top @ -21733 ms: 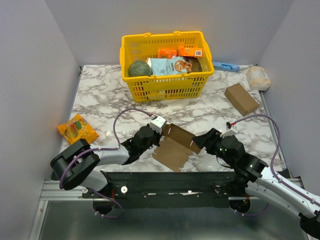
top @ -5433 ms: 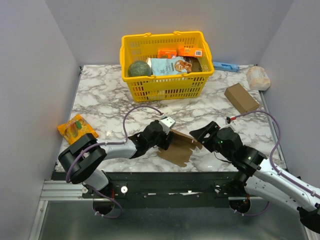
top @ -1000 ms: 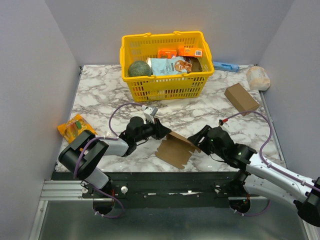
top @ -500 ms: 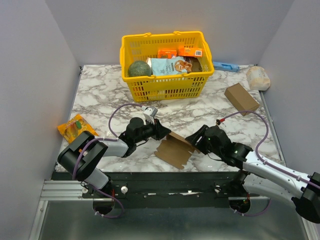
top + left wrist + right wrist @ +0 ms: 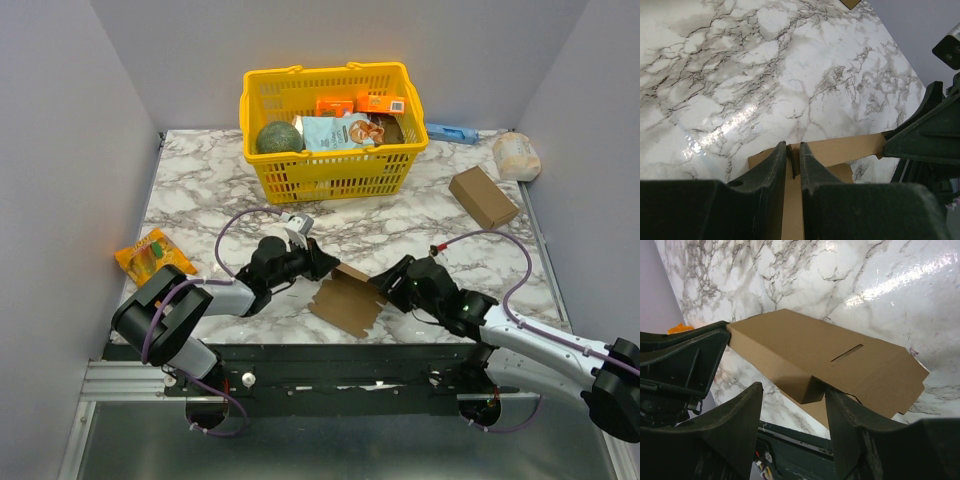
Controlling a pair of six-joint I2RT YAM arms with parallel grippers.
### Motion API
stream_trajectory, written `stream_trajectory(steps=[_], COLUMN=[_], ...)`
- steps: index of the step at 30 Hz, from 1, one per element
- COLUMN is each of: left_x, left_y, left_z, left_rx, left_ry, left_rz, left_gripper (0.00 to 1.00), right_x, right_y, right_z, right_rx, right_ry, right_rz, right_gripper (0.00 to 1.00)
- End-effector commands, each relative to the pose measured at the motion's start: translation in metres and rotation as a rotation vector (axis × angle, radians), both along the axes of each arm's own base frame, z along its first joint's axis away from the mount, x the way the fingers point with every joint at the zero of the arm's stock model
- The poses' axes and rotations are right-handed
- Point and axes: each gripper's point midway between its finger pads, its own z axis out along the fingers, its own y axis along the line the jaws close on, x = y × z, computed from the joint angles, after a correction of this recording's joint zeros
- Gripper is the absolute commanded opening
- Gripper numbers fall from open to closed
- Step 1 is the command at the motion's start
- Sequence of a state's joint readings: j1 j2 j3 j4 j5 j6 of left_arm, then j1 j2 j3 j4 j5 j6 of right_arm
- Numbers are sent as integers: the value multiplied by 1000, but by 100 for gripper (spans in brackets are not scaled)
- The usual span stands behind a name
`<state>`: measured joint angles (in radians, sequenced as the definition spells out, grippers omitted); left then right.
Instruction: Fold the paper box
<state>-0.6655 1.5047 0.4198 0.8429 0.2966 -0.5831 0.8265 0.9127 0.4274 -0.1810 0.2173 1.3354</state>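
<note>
The paper box (image 5: 348,298) is a thin brown cardboard piece, partly folded, lying near the table's front edge between my two arms. My left gripper (image 5: 322,266) is at its upper left corner. In the left wrist view the left gripper (image 5: 792,147) has its fingers nearly together on a thin upright flap of the paper box (image 5: 840,150). My right gripper (image 5: 392,285) reaches the box's right end. In the right wrist view the right gripper (image 5: 792,390) stands open, a folded corner of the paper box (image 5: 805,352) lies between its fingers, and the right finger touches the box's underside.
A yellow basket (image 5: 325,72) with groceries stands at the back centre. A blocky brown carton (image 5: 483,197) and a white packet (image 5: 517,155) lie at the right, a blue item (image 5: 452,133) behind them. An orange snack packet (image 5: 153,257) lies at the left edge.
My right gripper has slid left, up to the box's right end, and its jaws have narrowed a little. The left gripper has stayed at the corner and opened slightly.
</note>
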Motion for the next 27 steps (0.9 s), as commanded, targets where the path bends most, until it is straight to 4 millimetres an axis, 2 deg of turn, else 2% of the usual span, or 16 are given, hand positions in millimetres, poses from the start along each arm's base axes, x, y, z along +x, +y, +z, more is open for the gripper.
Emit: stream_trajectory(steps=[1, 7, 17, 22, 27], left_x=[-35, -38, -43, -44, -45], left_y=[31, 32, 33, 32, 30], left_z=[-78, -82, -85, -84, -82], left_rx=[226, 235, 251, 252, 249], left_ry=[196, 203, 205, 195, 185], left_rz=[7, 11, 12, 3, -2], left_gripper=[22, 22, 23, 22, 23], right_x=[7, 14, 20, 27, 32], right_y=[-4, -7, -8, -4, 0], right_z=[-1, 2, 3, 9, 11], right_rx=[53, 101, 83, 100, 131], right_ry=[-27, -64, -91, -120, -137], right_rz=[-77, -127, -138, -133, -130], right_gripper=[59, 52, 48, 46, 40])
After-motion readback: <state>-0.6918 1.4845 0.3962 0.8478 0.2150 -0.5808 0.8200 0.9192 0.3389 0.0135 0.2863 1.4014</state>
